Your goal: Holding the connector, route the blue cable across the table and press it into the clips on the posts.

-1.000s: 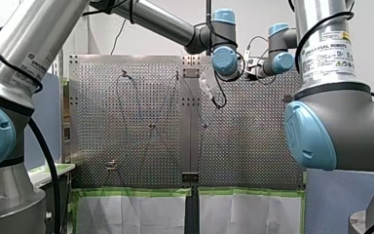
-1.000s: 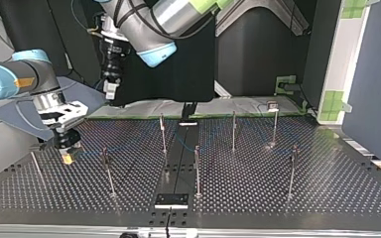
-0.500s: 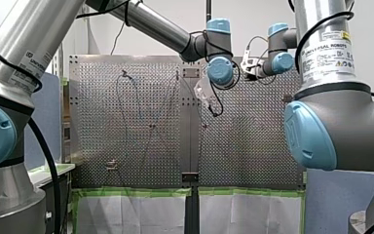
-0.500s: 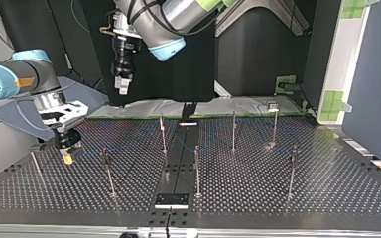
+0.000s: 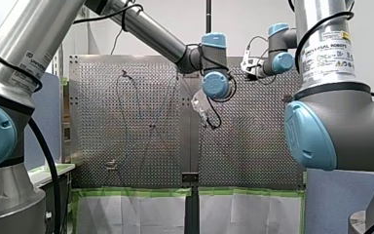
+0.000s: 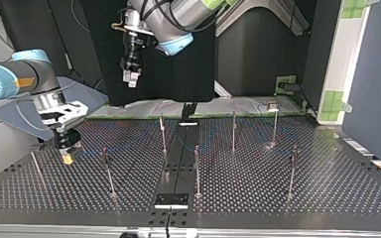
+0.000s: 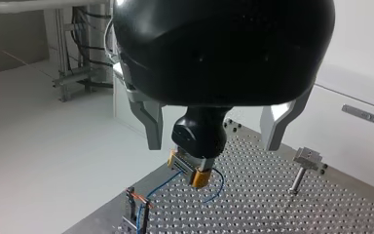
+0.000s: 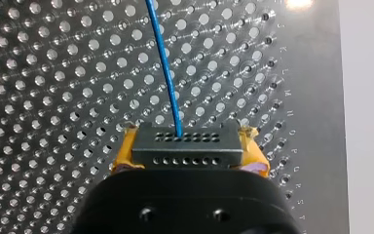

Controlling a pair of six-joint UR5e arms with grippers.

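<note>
**Right arm.** My right claw [image 6: 67, 156], with yellow pads [image 8: 123, 155], is clamped on the dark grey rectangular connector [image 8: 184, 141]. It holds the connector low over the perforated metal desk [image 6: 278, 198], near the desk's edge at the top view's left.

**Cable.** The thin blue cable [image 8: 164, 63] leaves the connector's face and runs ahead over the desk. In the left wrist view it reaches a clip on a short post [image 7: 135, 214].

**Left arm.** My left claw [image 6: 130, 78] hangs well above the desk, its pale metal fingers [image 7: 151, 122] spread apart and empty.

**Posts.** Slender upright metal posts [image 6: 197, 171] stand across the desk.
</note>
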